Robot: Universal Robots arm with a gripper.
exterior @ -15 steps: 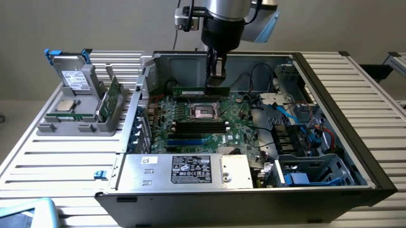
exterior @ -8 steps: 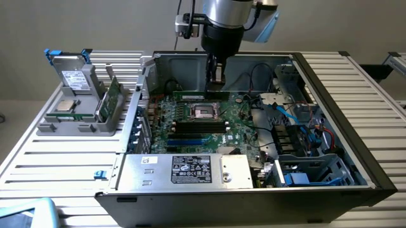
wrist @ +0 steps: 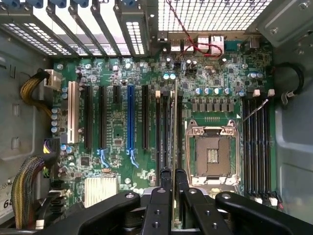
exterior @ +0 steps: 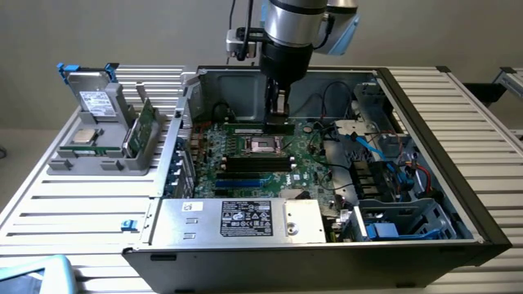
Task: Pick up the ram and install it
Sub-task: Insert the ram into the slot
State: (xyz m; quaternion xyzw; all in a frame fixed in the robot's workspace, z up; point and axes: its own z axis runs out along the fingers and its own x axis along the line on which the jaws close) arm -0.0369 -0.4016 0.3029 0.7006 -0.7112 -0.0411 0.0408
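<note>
- Claw (exterior: pixel 280 121) (wrist: pixel 172 174): fingers nearly together, clamped on the ram (exterior: pixel 245 129) (wrist: pixel 175 127); thin board pinched edge-on btwn the 2 fingertips.
- Ram held inside the open PC case (exterior: pixel 457 153), low over the motherboard (exterior: pixel 307 162) (wrist: pixel 117 137), on the far side of the CPU socket (exterior: pixel 267 145) (wrist: pixel 212 154) in the exterior view.
- From the claw the stick runs toward the exterior view's left.
- Wrist view: ram lines up w/ the long black slots (wrist: pixel 161 132) just beside the socket; can't tell if it touches a slot.
- More black slots (exterior: pixel 257 163) (wrist: pixel 257 142) lie on the socket's other side.
- Silver PSU box (exterior: pixel 245 219) at the case's near edge.
- Slatted counter (exterior: pixel 73 202) carries a grey holder (exterior: pixel 98 160) w/ a wider green card (exterior: pixel 146 128) standing in it, at the exterior view's left, well apart from the claw.
</note>
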